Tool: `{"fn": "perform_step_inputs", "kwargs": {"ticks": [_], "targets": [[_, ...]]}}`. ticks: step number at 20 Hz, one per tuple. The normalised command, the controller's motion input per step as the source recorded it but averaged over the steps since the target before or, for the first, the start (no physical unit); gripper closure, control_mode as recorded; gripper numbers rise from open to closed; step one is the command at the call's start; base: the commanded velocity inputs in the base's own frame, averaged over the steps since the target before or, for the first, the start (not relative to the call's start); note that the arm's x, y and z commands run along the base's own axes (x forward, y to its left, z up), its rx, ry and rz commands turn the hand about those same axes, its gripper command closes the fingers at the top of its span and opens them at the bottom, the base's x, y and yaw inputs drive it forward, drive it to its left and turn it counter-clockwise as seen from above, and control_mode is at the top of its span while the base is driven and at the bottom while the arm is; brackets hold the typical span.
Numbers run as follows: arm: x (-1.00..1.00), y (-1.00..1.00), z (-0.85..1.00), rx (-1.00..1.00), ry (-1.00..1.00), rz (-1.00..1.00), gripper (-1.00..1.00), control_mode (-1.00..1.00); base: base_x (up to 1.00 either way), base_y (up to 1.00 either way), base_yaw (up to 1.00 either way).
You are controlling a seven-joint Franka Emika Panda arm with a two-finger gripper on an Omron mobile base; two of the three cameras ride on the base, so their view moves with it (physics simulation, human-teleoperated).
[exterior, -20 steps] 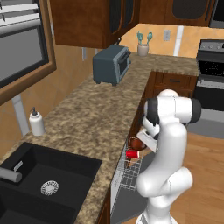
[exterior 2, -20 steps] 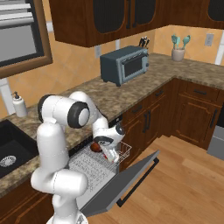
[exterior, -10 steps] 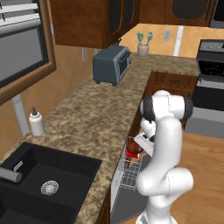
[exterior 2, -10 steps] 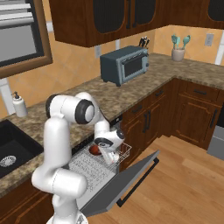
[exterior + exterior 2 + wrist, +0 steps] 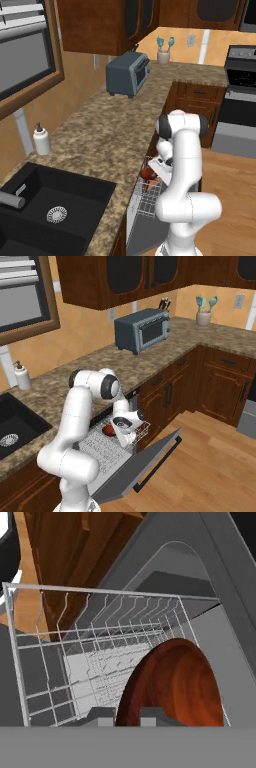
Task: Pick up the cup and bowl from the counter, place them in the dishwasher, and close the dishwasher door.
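Arm reaches down from the worktop [image 5: 165,353] edge into the open dishwasher [image 5: 107,448]; pincer [image 5: 125,437] sits low over the pale wire rack [image 5: 100,647], the door [image 5: 145,463] dropped flat beneath it; in the hand view the two dark fingertips [image 5: 102,716] stand close either side of the rim of the reddish-brown bowl [image 5: 175,684], which is tilted on edge inside the rack, so I read the pincer as narrowly closed on the bowl's rim, though contact itself is at the frame's bottom edge and not sharp. From the right base view a reddish object [image 5: 108,430] lies in the rack just beside the hand; from the left base view a red patch [image 5: 147,173] shows in the same spot under the wrist; too small to tell whether that is the cup or part of the bowl. Judgement: step in hand is setting the bowl into the rack; the speckled worktop near the toaster oven [image 5: 142,330] and soap bottle [image 5: 22,376] carries no cup or bowl that I can see, so loading looks near done. Next move calls for releasing the bowl so it settles against the wires without rolling, lifting the hand out of the rack without catching its wires, then getting under the door's front edge to swing it up shut.
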Motion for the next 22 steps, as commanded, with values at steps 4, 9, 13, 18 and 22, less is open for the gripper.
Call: {"fn": "perform_step_inputs", "kwargs": {"ticks": [4,9,13,18,22], "targets": [[0.20,0.24,-0.98,-0.02,0.00,0.07,1.00,-1.00,0.00,0.00,0.00],[0.22,0.14,-0.74,-0.01,0.00,0.06,1.00,-1.00,0.00,0.00,0.00],[0.07,0.01,-0.82,0.00,0.01,0.08,1.00,-1.00,0.00,0.00,0.00],[0.00,-0.03,-1.00,-0.05,0.11,0.08,1.00,-1.00,0.00,0.00,0.00],[0.00,0.00,-0.80,-0.08,0.07,0.08,-1.00,-1.00,0.00,0.00,0.00]]}}
